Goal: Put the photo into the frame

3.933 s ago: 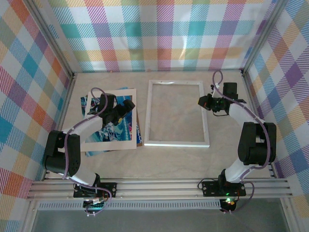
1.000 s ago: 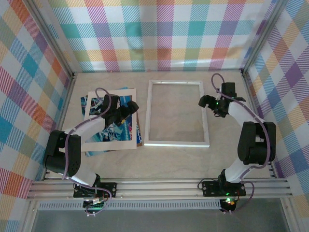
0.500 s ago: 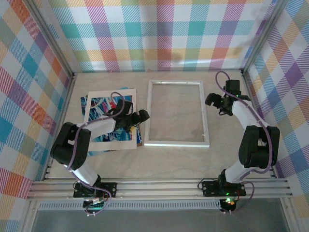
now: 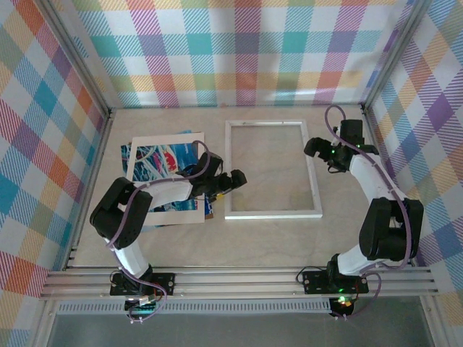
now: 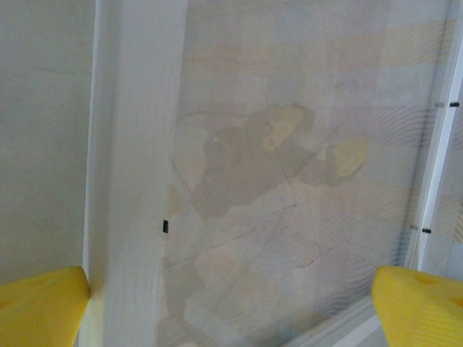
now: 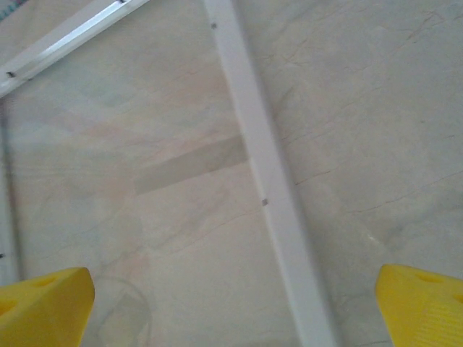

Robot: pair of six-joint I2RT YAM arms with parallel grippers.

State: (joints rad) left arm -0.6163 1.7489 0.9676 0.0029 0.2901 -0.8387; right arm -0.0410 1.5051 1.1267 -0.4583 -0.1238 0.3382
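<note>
Beneath L gripper (image 4: pixel 233 180), jaws wide: frame (image 4: pixel 264 123) left rail; photo (image 4: pixel 154 162) farther left.

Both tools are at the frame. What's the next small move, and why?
Probably swing the left tool left, over to the photo. The frame lies flat with nothing in it, while the photo lies under the cream mat, and the left tool is open and holding nothing over the frame's left rail. The open right tool is at the right rail.

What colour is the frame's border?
White; the frame shows best in the top external view.
</note>
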